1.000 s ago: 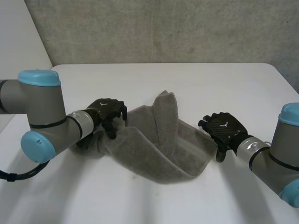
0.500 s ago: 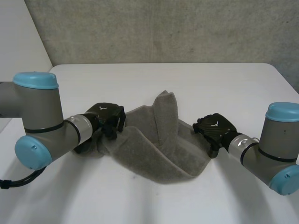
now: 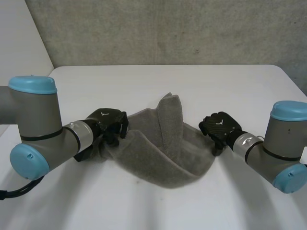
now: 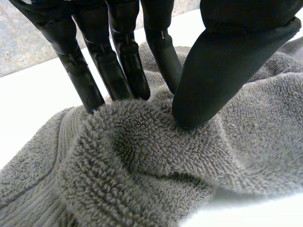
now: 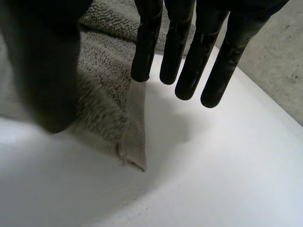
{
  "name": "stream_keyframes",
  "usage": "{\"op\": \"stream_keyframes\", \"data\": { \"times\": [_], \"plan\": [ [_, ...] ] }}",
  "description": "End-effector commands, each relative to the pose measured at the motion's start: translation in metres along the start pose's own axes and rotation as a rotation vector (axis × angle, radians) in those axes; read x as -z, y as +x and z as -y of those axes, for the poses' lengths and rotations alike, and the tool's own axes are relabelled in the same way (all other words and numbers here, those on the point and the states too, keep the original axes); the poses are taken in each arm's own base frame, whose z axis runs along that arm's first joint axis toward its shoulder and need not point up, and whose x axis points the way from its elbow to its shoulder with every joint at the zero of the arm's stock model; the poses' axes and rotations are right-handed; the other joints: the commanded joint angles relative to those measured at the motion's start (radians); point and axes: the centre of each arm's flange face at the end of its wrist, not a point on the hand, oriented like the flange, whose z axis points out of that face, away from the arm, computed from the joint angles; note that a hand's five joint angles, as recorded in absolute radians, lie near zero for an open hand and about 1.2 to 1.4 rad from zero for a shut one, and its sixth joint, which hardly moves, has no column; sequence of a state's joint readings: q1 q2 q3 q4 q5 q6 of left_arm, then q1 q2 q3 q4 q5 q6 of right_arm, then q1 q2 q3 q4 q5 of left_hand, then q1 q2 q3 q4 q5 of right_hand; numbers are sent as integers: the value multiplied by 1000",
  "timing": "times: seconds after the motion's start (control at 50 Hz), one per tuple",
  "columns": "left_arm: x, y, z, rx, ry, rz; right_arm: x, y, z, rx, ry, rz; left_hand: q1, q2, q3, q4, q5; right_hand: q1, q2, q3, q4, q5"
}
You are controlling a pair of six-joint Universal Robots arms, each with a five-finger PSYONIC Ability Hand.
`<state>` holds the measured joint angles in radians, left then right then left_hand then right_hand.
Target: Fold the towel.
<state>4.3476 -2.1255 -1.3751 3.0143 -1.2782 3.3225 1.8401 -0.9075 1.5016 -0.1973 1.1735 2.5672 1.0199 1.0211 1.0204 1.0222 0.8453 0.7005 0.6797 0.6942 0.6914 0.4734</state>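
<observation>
Head view shows the grey towel [image 3: 163, 148] lying crumpled in the middle of the white table [image 3: 144, 81], with 1 fold standing up as a ridge along its centre and its near edge curving between the 2 hands. The left hand [image 3: 108, 122] sits at the towel's left end, the right hand [image 3: 218, 127] at its right end, each with its back turned up.

Left wrist view has the fingers [image 4: 123, 56] standing close together behind a raised bunch of terry, the thumb [image 4: 222, 71] pressed into it from the other side, so the cloth is pinched between them.

Right wrist view has the fingers [image 5: 182, 47] straight and slightly spread, tips just above the towel's edge and the bare table. The thumb is held apart from them over the cloth, and a towel corner [image 5: 132, 161] lies flat on the table under the palm, ungrasped.
</observation>
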Motion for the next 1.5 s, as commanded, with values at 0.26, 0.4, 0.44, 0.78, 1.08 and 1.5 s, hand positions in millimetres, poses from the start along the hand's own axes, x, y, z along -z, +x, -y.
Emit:
{"op": "stream_keyframes", "data": {
  "times": [0.26,0.4,0.44,0.78,1.08,1.5],
  "plan": [
    [4,1,0,0,0,-1,-6,-11,0,4,5,28,136,135,135,134,136,554,574,560,563,606],
    [4,1,1,-1,6,-1,-1,2,16,8,41,-12,136,135,135,134,136,696,717,702,705,748],
    [4,1,2,-1,11,0,4,9,26,18,61,-32,133,132,133,131,133,696,717,702,705,748],
    [-13,0,-10,-28,85,15,34,37,35,11,34,-99,-616,-617,-616,-618,-616,696,717,702,705,748],
    [-24,-4,-7,-72,94,27,45,57,43,35,51,-114,376,375,376,374,376,696,717,702,705,748],
    [-1,-68,168,-105,661,495,12,126,195,-8,561,-533,376,375,376,374,376,696,717,702,705,748]
  ]
}}
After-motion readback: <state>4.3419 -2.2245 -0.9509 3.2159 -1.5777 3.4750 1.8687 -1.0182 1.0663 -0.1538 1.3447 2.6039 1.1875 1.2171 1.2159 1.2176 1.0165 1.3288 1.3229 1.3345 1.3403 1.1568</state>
